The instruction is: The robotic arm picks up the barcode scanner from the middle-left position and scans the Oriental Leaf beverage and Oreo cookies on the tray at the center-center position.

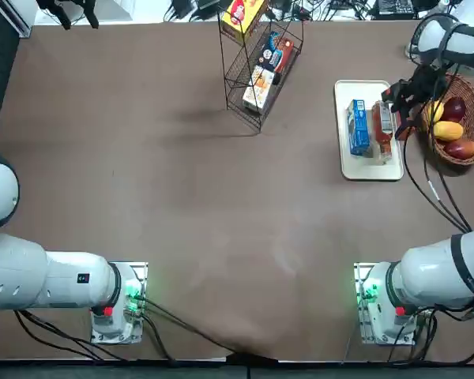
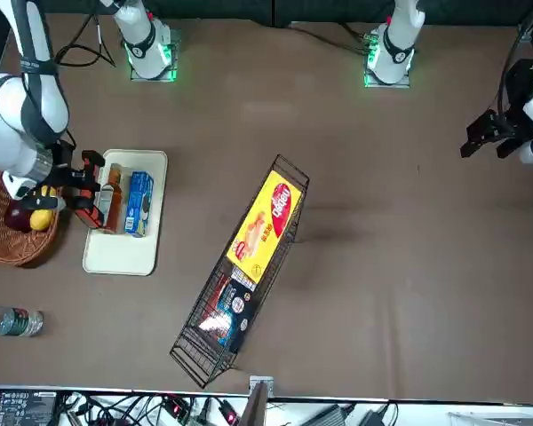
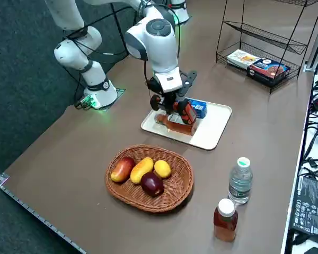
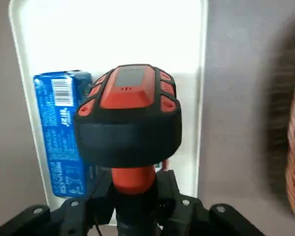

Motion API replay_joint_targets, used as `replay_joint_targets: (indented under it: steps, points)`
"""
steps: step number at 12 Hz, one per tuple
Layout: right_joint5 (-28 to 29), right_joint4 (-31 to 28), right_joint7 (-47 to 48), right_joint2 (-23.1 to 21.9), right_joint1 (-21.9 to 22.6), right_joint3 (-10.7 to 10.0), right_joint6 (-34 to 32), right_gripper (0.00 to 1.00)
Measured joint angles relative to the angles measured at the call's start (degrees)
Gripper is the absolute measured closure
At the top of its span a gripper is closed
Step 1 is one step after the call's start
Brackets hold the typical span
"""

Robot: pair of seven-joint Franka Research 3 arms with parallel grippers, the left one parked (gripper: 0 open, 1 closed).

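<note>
Barcode scanner [image 4: 130, 110] of black and orange-red plastic is held by its handle between the closed fingers of the right dark two-finger gripper [image 4: 136, 192], above the side of the white rectangular tray [image 3: 214, 123] which is nearer to the round brown wicker basket [image 3: 131, 201]. On this same side of the tray lies the slim bottle of amber-brown liquid [image 3: 176, 125], on its side; the blue rectangular packet of cookies [image 4: 66, 142] rests on the other side of the tray, beside the bottle. The step in hand seems to be the scanning of the bottle, although I cannot tell if any code was read. For doing it well, the grasp should remain firm, and the wrist should turn in small amounts until the scanner's window looks squarely at the code of the bottle, with a little air between them. If the head comes too low, it could push the bottle, which may roll easily on the tray because it is round. A shiny curved surface may also need a slightly different angle. For the packet the work is probably easier: its barcode [image 4: 63, 92] faces up, so a short sideways move over the tray and a steady pause should be enough.
</note>
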Motion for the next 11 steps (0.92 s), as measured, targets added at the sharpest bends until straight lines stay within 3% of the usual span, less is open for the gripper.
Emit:
replay_joint_targets:
  steps: [5, 11]
  points:
    - [0.0, 1.1, 1.9, 0.0, 4.9, 0.4, -0.2, 0.57]
    - [0.1, 3.3, 10.0, 0.0, 14.8, 0.7, -1.2, 0.57]
